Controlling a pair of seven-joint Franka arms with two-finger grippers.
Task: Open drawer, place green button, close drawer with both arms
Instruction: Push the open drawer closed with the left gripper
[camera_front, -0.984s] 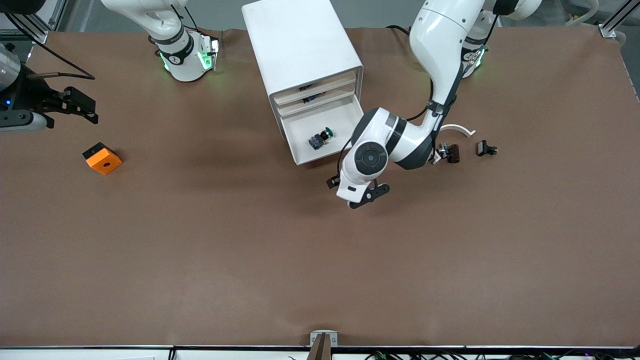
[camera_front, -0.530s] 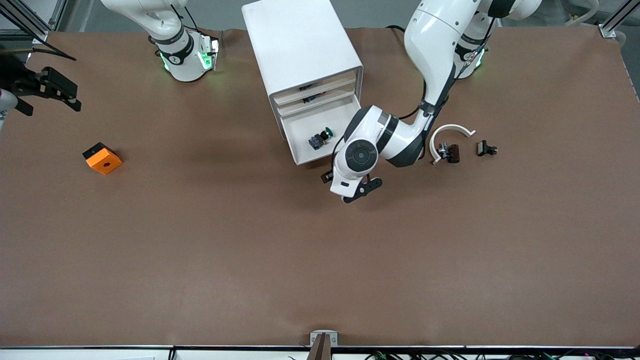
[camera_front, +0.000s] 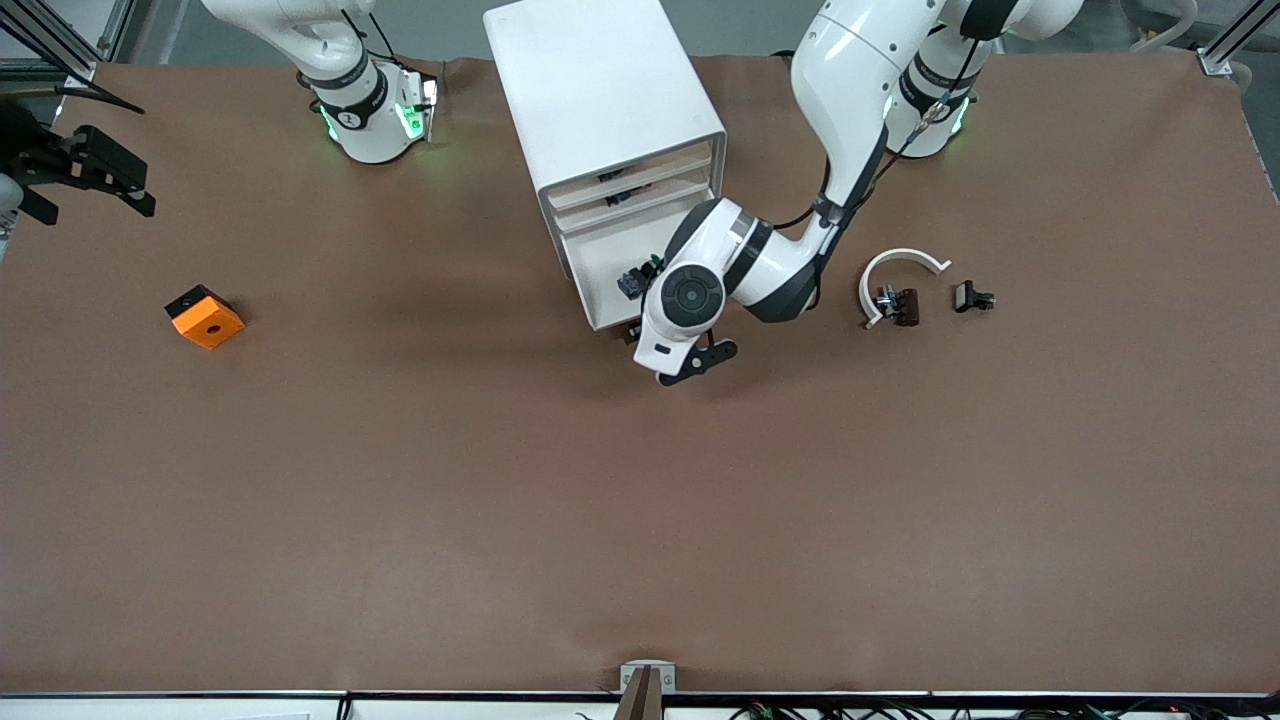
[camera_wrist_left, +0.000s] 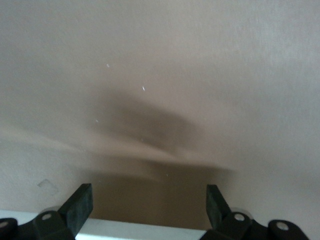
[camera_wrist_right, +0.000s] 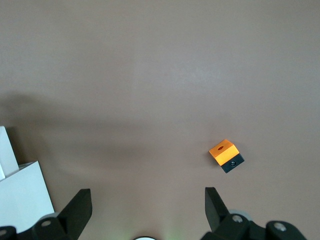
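The white cabinet's bottom drawer (camera_front: 597, 318) stands pulled out. The button (camera_front: 634, 282), green cap on a dark blue body, lies inside it, partly covered by the left arm's wrist. My left gripper (camera_front: 666, 352) is open and low at the drawer's front edge, nothing between its fingers. In the left wrist view the left gripper (camera_wrist_left: 147, 206) shows brown table ahead and the drawer's white edge (camera_wrist_left: 125, 230) between its fingers. My right gripper (camera_front: 118, 180) waits open and empty over the right arm's end of the table; the right wrist view shows this gripper (camera_wrist_right: 145, 206) open above the table.
The white cabinet (camera_front: 600, 90) stands at the back middle. An orange block (camera_front: 204, 316) with a round hole lies near the right arm's end, also seen as the orange block (camera_wrist_right: 226, 155). A white curved piece (camera_front: 897, 262) and two dark clip parts (camera_front: 900, 305) (camera_front: 972, 297) lie toward the left arm's end.
The left arm has swung toward the drawer's front, its wrist now partly covering the button. The right gripper has risen a little. Both stayed open.
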